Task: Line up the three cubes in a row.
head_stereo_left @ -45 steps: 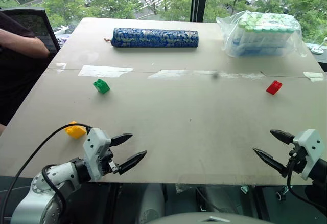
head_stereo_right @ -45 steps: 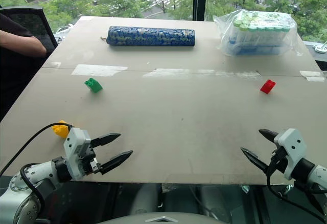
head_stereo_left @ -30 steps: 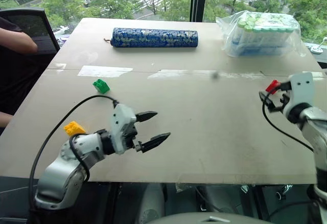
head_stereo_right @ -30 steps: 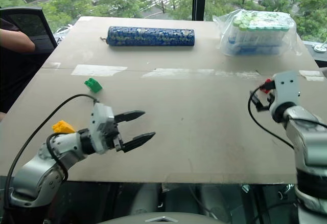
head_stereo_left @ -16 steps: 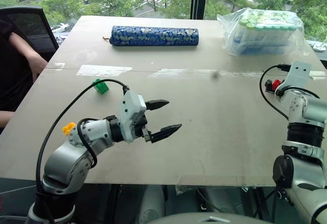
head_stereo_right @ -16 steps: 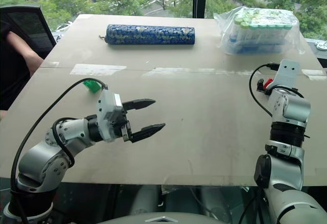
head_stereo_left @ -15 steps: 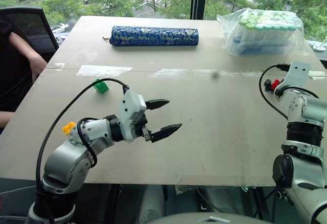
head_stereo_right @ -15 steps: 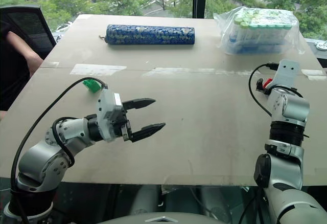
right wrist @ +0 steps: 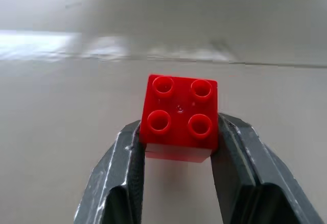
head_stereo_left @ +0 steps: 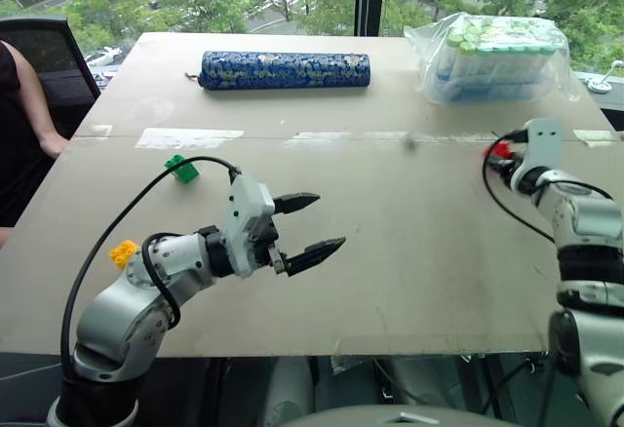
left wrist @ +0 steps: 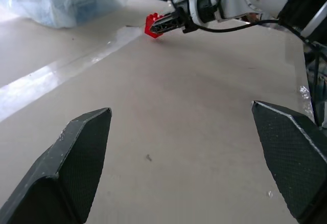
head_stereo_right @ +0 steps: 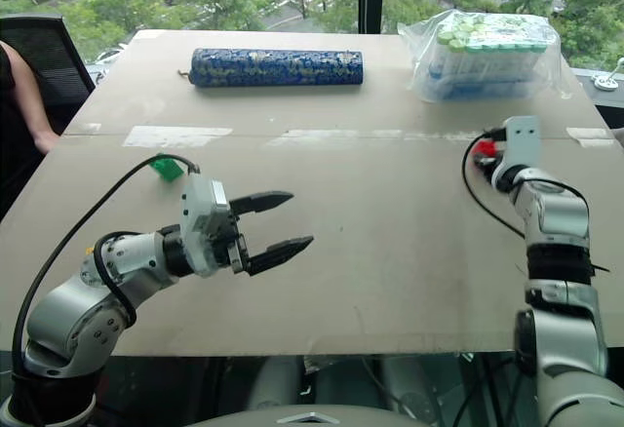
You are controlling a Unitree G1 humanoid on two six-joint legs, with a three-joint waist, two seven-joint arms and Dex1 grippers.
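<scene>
From the head views, the worktop [head_stereo_left: 390, 252] carried the red cube [head_stereo_left: 500, 150] at the far right, caught at the tip of the right hand [head_stereo_left: 505, 154], while the green cube [head_stereo_left: 180, 169] lay at the left, well apart from it, and the yellow cube [head_stereo_left: 123, 252] sat nearer at the left edge, partly hidden behind the left arm. The left hand [head_stereo_left: 305, 224] hovered over the middle of the worktop with its fingers spread wide and nothing between them. A blue roll [head_stereo_left: 285, 69] and a bag of bottles [head_stereo_left: 492, 47] lay along the far edge, and a person's arm [head_stereo_left: 29, 96] showed at the far left. The left wrist view looked across bare worktop to the red cube in the other hand's closed tips. The right wrist view showed both fingers [right wrist: 115, 183] pressed against the red cube's sides, studs up. The step in hand seemed to be picking up the first cube; next it would need carrying toward the other two and setting in line. Whether the cube had left the surface was hard to tell.
</scene>
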